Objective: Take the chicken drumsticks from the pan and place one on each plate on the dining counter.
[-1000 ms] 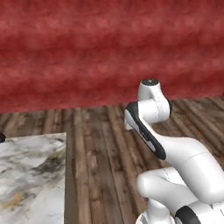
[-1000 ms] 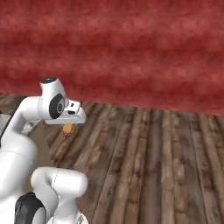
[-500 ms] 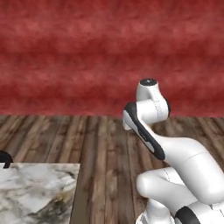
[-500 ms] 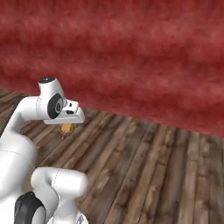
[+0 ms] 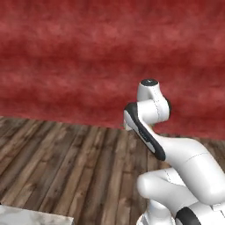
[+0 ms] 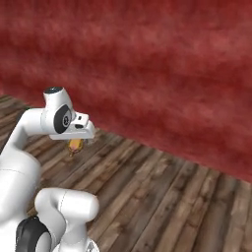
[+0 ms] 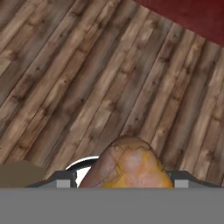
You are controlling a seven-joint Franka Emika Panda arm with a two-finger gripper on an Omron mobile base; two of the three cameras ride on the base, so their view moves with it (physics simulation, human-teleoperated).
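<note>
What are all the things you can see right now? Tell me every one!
chicken drumstick: one, golden-yellow and brown, held between the gripper's fingers above the floor; also seen under the hand in the right base view.
wooden floor: one, brown planks, below everything.
wall: one, dark red, behind the floor.
marble top: one corner, white-grey, bottom left of the left base view.
arm: one, white with dark joints, folded over the base.
gripper: one, closed around the drumstick.
</note>
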